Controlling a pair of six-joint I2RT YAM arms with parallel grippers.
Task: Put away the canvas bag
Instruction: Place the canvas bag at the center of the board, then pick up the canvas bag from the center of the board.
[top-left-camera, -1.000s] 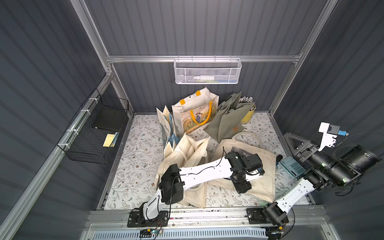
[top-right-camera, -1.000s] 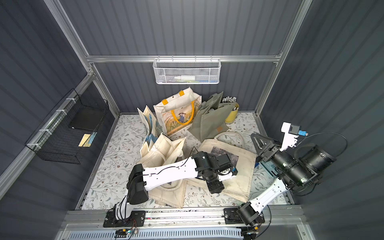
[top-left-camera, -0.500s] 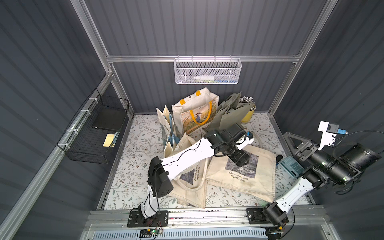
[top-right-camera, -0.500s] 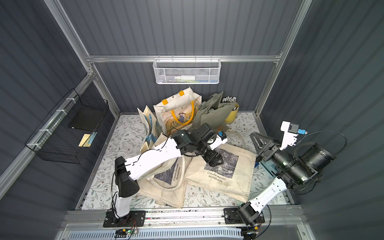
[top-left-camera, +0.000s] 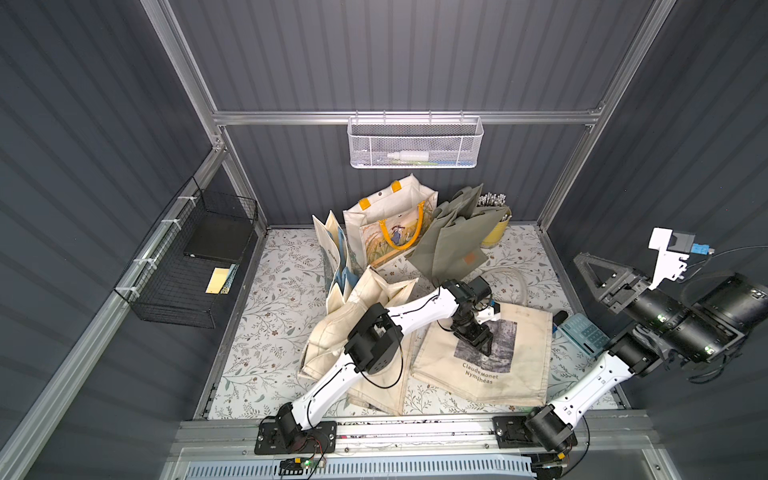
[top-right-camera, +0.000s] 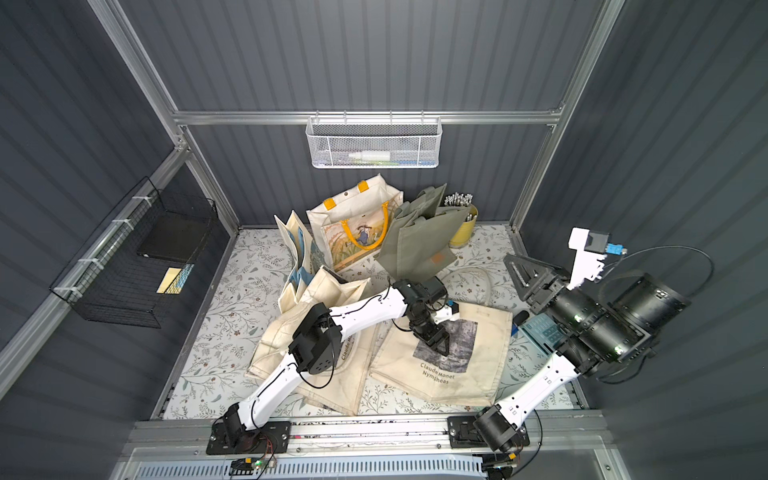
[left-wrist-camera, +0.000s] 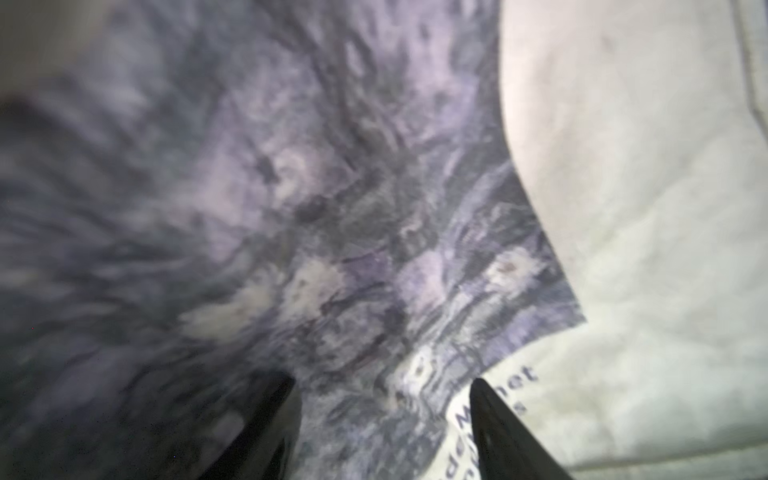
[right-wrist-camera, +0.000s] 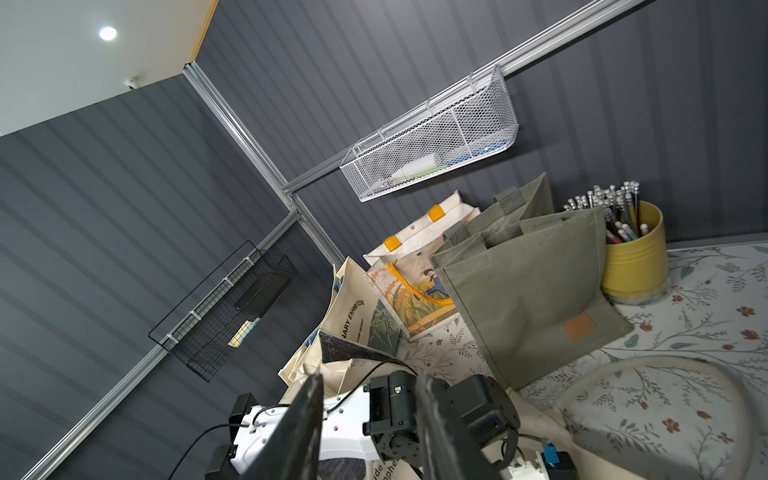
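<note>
Working down from the flowered counter (top-left-camera: 274, 316), I find the canvas bag (top-left-camera: 528, 357) lying flat at its front right, handle (top-left-camera: 513, 278) towards the back wall. My left jaws stand parted directly over the bag's grey print (left-wrist-camera: 291, 187), tips at the cloth with nothing pinched, so I judge the grip wants a firm press and a close on a raised fold, lest the cloth slip out. My right jaws hang parted and empty, raised well aside.

The canvas bag (top-left-camera: 528, 353) was woven of matt, coarse cloth; the basket (top-left-camera: 449, 141) was formed of metal mesh.
</note>
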